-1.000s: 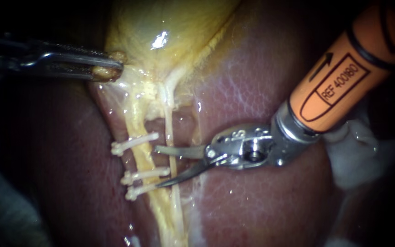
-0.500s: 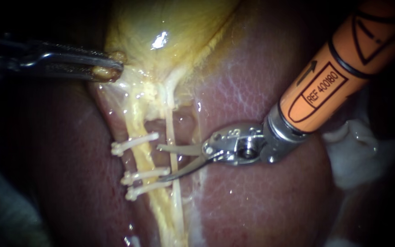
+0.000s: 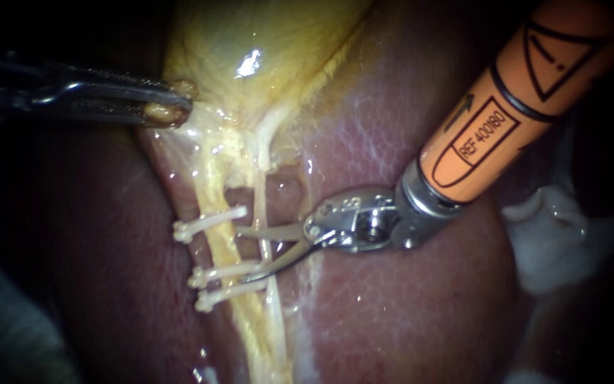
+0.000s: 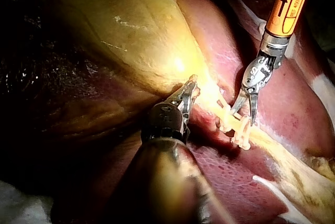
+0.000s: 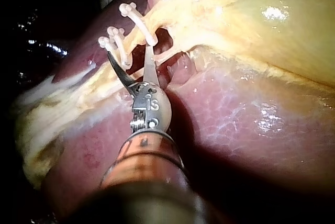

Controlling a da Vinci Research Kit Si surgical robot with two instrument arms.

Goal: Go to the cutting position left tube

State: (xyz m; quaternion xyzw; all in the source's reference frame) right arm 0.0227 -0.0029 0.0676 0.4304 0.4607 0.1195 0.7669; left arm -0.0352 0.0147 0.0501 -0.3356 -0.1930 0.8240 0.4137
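While the liver (image 3: 406, 114) and the gallbladder (image 3: 264, 35) lie as they lay a second ago, your right instrument (image 3: 241, 254) has come further in from the right, its joint now nearer to the tubes. Its two blades stand open with a moderate gap, a little narrower than before, and grip nothing. Your left instrument (image 3: 179, 105) has not moved: its jaws are closed on the gallbladder at its neck. The left tube (image 3: 220, 249), thick and yellow, runs down from that neck. The blades cross the thin right tube (image 3: 263, 192), and their tips meet the edge of the left tube, the upper one between the upper clip (image 3: 207, 222) and the middle clip (image 3: 225, 272), the lower one at the gap between the middle clip and the lowest clip. The lower blade has risen close to the middle clip. I judge that you are almost at the cutting position; take care, because the right tube also lies inside the blades.
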